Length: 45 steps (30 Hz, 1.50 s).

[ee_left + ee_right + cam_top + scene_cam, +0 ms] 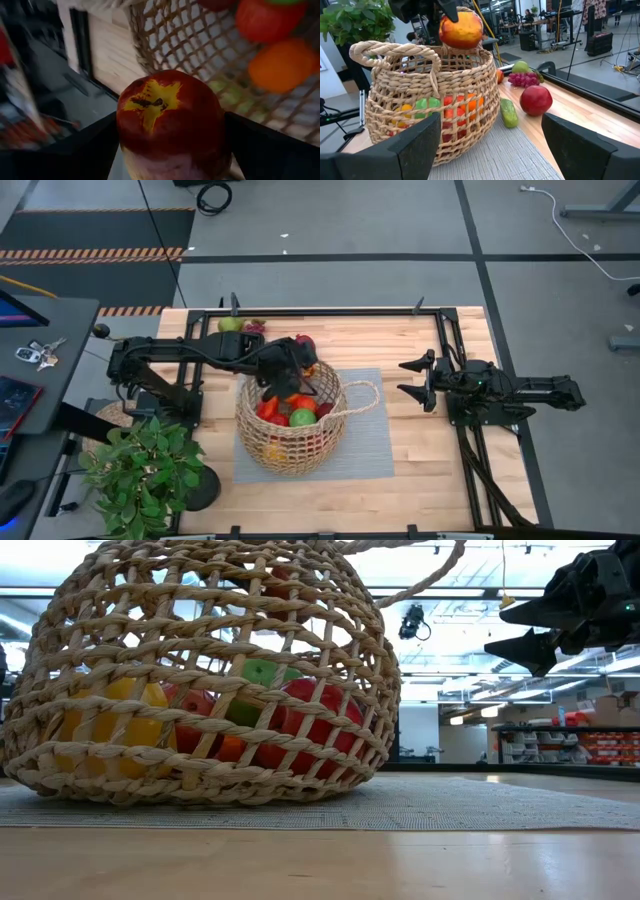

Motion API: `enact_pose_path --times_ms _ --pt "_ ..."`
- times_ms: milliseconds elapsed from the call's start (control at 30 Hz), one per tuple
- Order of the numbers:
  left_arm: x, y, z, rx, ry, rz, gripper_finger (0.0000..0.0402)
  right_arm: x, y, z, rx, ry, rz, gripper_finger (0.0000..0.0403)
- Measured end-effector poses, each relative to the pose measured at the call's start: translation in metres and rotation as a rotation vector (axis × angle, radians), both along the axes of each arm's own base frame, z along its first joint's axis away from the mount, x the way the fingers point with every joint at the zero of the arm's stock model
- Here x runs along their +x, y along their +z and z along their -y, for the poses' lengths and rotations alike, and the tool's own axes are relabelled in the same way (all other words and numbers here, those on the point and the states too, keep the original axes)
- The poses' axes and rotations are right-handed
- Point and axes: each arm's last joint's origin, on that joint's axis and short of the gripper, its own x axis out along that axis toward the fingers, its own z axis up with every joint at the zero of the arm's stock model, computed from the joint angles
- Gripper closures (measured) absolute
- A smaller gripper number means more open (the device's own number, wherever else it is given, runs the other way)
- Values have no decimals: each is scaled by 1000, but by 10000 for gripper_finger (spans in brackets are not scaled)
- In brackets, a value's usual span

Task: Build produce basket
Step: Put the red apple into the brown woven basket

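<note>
The woven basket (290,420) stands on a grey mat (365,450) at mid-table, with red, green, orange and yellow produce (290,410) inside. My left gripper (287,365) hangs over the basket's far rim, shut on a red and yellow apple (461,29). More produce lies on the wood beyond the basket: a green pear (231,325), purple grapes (254,328), a red round fruit (536,100) and a green cucumber (509,112). My right gripper (412,378) waits open at the table's right, pointing level at the basket. My left gripper pinches the apple by two opposite sides (125,137) between its two fingers (90,150). The yellow-marked stem end (152,102) faces back toward the wrist. The fingers slant down from the table's left. The apple is lifted clear, above the basket's far rim.
A leafy potted plant (140,470) stands at the near left corner. A black frame rail (330,310) runs along the far edge. Bare wood (440,470) lies to the right of and in front of the mat.
</note>
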Motion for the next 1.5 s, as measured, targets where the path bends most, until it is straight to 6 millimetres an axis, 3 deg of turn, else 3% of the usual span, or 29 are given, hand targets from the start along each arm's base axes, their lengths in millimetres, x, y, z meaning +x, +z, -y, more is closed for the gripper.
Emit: enact_pose_path --times_ms 333,700,800,933,1133,1300,1500 --pt "2 2 4 203 -259 -77 55 0 0 0 0 0 0 54" --pt "2 2 5 147 -183 -45 54 0 0 0 0 0 0 54" --pt "3 3 2 51 -58 18 54 0 0 0 0 0 0 54" --pt "10 10 -4 -172 192 234 54 0 0 0 0 0 0 54" --pt "8 43 -4 -495 422 620 54 0 0 0 0 0 0 54" --pt "-1 65 -4 -711 526 826 54 0 0 0 0 0 3 54" --pt "-26 97 -6 -909 563 1026 54 0 1 0 0 0 7 54"
